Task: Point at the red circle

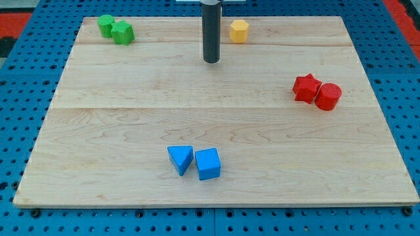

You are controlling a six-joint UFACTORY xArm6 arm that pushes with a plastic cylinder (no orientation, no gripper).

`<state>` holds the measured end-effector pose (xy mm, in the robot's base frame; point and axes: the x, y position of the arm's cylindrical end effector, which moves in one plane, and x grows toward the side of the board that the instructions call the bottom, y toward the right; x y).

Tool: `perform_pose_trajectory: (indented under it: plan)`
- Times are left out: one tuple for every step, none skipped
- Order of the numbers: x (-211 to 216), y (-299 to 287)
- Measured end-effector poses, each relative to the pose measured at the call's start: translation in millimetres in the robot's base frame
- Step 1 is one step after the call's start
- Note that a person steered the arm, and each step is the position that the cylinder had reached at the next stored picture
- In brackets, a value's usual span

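The red circle (328, 96) lies at the view's right, touching a red star (306, 87) on its left. My tip (210, 61) stands near the view's top centre, far to the left of and above the red circle. A yellow hexagon (239, 31) lies just to the right of the rod, above the tip.
Two green blocks, a round one (105, 25) and a star-like one (123, 32), touch at the view's top left. A blue triangle (180, 159) and a blue cube (208, 164) sit side by side at the bottom centre. The wooden board (98, 131) rests on a blue pegboard.
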<state>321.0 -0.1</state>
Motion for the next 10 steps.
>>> perform_pose_trajectory:
  plan:
    - [0.0, 0.0]
    - [25.2, 2.3]
    - [74.1, 13.5]
    - [121.4, 96.6]
    - [217.1, 144.7]
    - [264.6, 77.8]
    - [264.1, 76.4]
    - [244.0, 142.8]
    - [194.8, 195.9]
    - [144.2, 224.6]
